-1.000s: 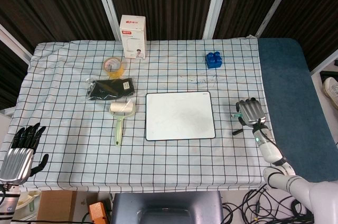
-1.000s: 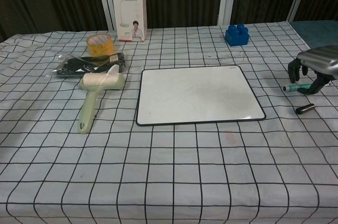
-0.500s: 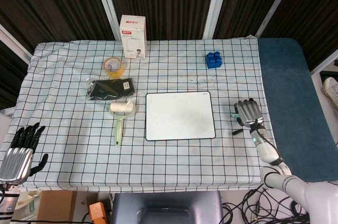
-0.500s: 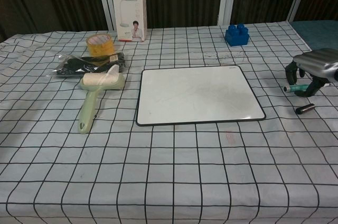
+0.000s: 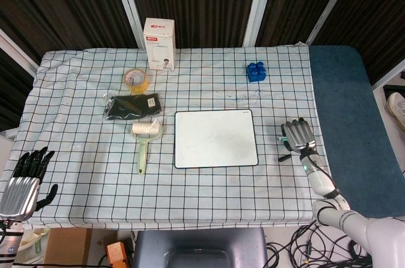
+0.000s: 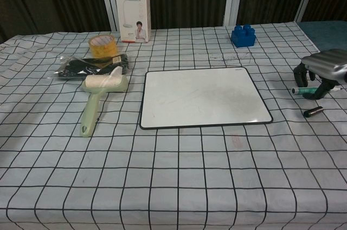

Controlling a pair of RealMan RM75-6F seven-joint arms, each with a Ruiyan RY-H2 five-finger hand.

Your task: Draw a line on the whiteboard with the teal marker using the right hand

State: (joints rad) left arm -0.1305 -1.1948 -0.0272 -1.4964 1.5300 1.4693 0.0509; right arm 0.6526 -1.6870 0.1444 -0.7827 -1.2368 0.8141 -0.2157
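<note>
Chest view: right hand [image 6: 323, 70] still curled around teal marker [image 6: 304, 90], barely shifted, whiteboard [image 6: 203, 97] unmarked.

Tabletop count, 1 of each item + 2 hands

Sitting on the checked cloth: 1 whiteboard [image 6: 204, 97], 1 teal marker [image 6: 301, 90], 1 black cap [image 6: 313, 112], 1 lint roller [image 6: 97, 97], 1 tape roll [image 6: 102, 43], 1 black pouch [image 6: 91, 66], 1 white box [image 6: 132, 9], 1 blue brick [image 6: 243, 36]; showing: right hand [image 5: 297, 134], left hand [image 5: 26, 178].
</note>
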